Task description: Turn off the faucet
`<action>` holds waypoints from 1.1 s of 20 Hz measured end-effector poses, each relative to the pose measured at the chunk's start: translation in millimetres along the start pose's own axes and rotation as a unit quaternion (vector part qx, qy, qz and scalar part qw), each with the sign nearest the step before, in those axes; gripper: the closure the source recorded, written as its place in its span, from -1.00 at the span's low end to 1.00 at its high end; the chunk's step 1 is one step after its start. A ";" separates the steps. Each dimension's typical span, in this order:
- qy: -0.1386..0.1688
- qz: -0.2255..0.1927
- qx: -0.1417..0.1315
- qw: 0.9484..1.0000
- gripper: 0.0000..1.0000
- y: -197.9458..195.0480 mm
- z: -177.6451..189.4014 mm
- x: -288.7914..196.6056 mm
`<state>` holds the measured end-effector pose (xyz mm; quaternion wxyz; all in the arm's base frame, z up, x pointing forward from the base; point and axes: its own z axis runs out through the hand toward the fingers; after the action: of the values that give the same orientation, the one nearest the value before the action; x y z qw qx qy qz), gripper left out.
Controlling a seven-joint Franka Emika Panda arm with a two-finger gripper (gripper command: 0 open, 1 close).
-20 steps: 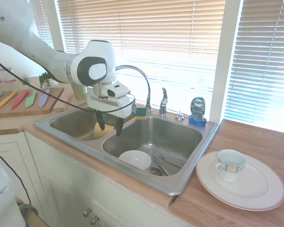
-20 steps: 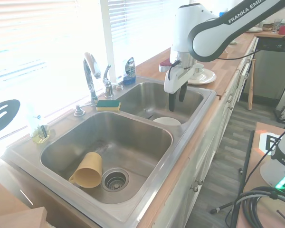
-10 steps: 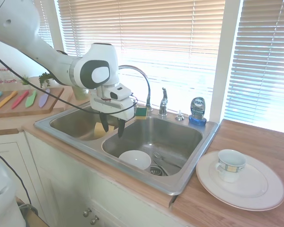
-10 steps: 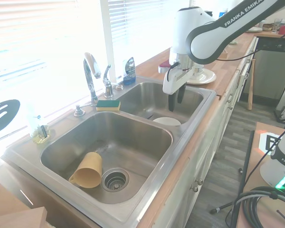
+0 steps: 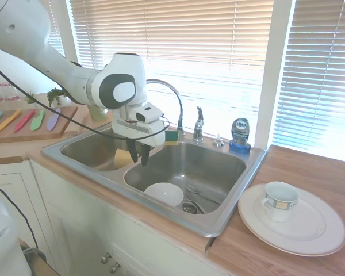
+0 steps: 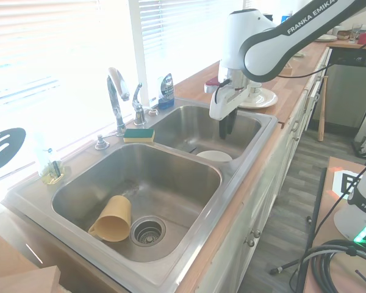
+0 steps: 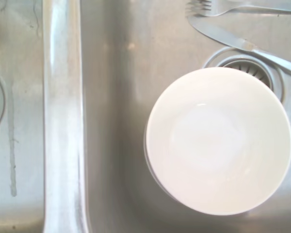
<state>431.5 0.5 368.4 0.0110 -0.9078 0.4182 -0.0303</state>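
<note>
Partly hidden faucet [image 5: 152, 81] spout

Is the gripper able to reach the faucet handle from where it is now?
Probably yes. The gripper hangs above the sink divider, holding nothing, and the faucet handle stands at the back rim. Only the spout and a sponge are near the path.
</note>
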 end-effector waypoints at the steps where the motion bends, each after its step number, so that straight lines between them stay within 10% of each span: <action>1: 0.001 0.000 0.001 1.000 1.00 0.0 -0.1 0.5; 9: 0.056 -0.001 0.042 0.998 1.00 -33.0 -19.3 33.3; 14: 0.149 0.000 0.125 0.981 1.00 -69.4 -32.7 80.6; 22: 0.190 0.000 0.166 0.967 1.00 -122.1 -51.5 129.6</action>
<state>604.8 -18.4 431.2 0.0820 -0.8707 0.4017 -0.2717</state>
